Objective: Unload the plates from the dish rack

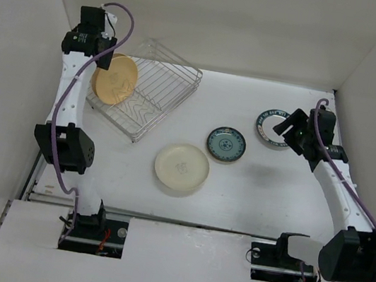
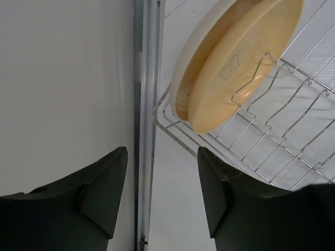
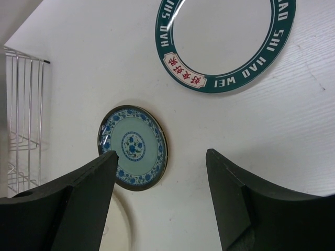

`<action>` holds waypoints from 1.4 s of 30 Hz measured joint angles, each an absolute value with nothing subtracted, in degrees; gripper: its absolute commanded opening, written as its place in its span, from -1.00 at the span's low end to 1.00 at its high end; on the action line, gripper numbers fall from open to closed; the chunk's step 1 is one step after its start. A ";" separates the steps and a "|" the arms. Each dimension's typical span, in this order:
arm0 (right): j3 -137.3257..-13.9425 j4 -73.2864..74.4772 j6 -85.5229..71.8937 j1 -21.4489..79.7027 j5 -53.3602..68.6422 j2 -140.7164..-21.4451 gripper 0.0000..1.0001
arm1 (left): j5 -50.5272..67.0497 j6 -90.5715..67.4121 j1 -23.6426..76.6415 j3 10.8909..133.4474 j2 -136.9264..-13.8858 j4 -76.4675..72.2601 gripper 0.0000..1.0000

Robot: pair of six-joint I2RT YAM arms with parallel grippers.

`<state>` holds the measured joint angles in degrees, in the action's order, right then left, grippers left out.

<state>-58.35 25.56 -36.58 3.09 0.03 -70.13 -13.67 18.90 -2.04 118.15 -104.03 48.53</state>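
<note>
Black fingers of the left gripper (image 2: 162,157) stood apart and empty; just ahead of them the round tan plate (image 2: 235,73) leaned in the silver wire dish rack (image 2: 272,136). The right gripper (image 3: 161,154) was wide too, the small teal patterned plate (image 3: 133,146) lying ahead, the white green-rimmed plate (image 3: 225,31) nearer.

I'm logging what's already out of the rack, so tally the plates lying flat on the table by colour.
Plain cream plate: 1
Small teal patterned plate: 1
Round white plate with green lettered rim: 1
Total: 3
</note>
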 measured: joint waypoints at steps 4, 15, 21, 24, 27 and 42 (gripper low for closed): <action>-58.37 25.56 -36.34 3.49 0.03 -70.22 0.48 | -10.85 20.62 -2.87 118.34 -106.15 48.45 -0.38; -58.89 25.54 -36.16 3.49 -0.03 -70.91 0.48 | -3.88 22.52 -3.01 122.13 -115.74 49.23 -0.16; -58.87 25.52 -35.77 3.49 -0.08 -71.16 0.48 | -3.81 22.92 -3.05 124.18 -117.36 48.86 -0.16; -58.89 25.52 -35.77 3.49 -0.08 -71.75 0.48 | -4.36 23.22 -3.11 124.22 -117.60 48.69 -0.16; -58.89 25.52 -35.77 3.49 -0.08 -72.29 0.48 | -4.89 23.73 -3.25 124.29 -117.99 48.60 -0.19; -58.89 25.58 -35.77 3.49 -0.08 -72.55 0.48 | -9.78 27.75 -4.32 124.53 -121.75 46.52 -1.00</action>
